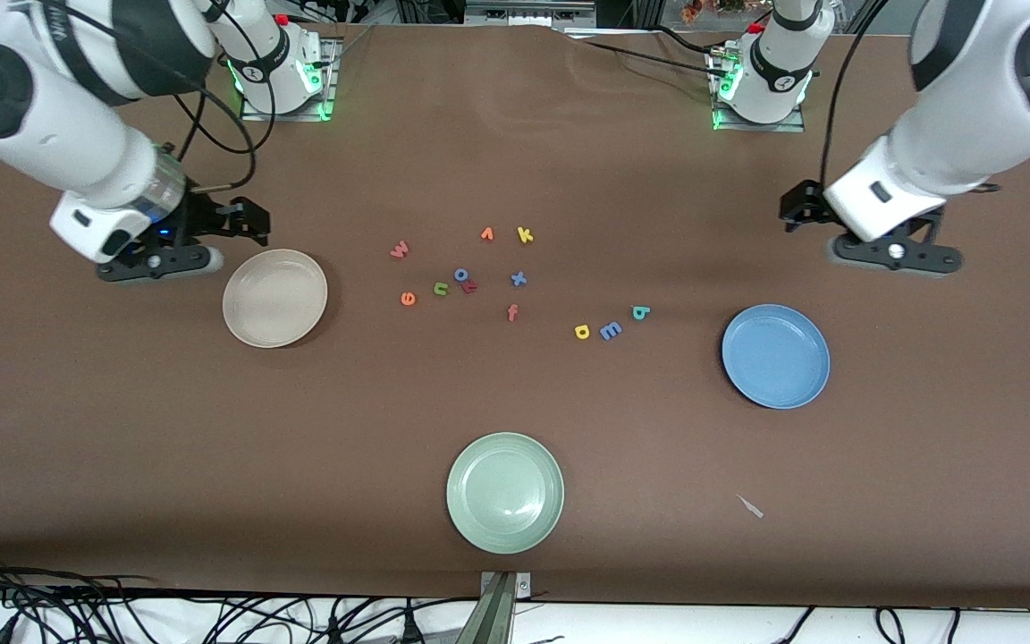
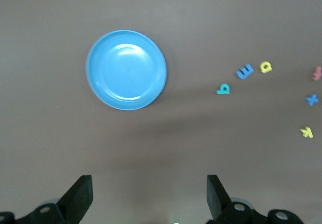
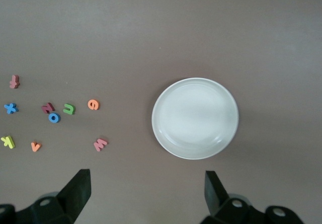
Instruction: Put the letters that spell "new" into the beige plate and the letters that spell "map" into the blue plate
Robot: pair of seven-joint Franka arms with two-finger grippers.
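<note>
The empty beige plate [image 1: 274, 298] [image 3: 195, 118] lies toward the right arm's end, the empty blue plate [image 1: 775, 356] [image 2: 126, 69] toward the left arm's end. Between them lie the pink "w" [image 1: 400, 249] [image 3: 100, 144], green "n" [image 1: 441, 288] [image 3: 69, 108] and orange "e" [image 1: 408, 299] [image 3: 93, 104]. Closer to the blue plate sit the yellow "a" [image 1: 582, 332] [image 2: 265, 67], blue "m" [image 1: 611, 331] [image 2: 245, 71] and teal "p" [image 1: 641, 312] [image 2: 223, 89]. My right gripper [image 1: 157, 266] [image 3: 147, 191] hangs open beside the beige plate. My left gripper [image 1: 895, 255] [image 2: 149, 196] hangs open over bare table beside the blue plate.
A pale green plate [image 1: 505, 492] lies near the front edge. Other letters lie among the task's: orange "v" [image 1: 486, 234], yellow "k" [image 1: 525, 235], blue "x" [image 1: 519, 279], blue "o" [image 1: 461, 275], a dark red letter [image 1: 470, 286], salmon "f" [image 1: 512, 312].
</note>
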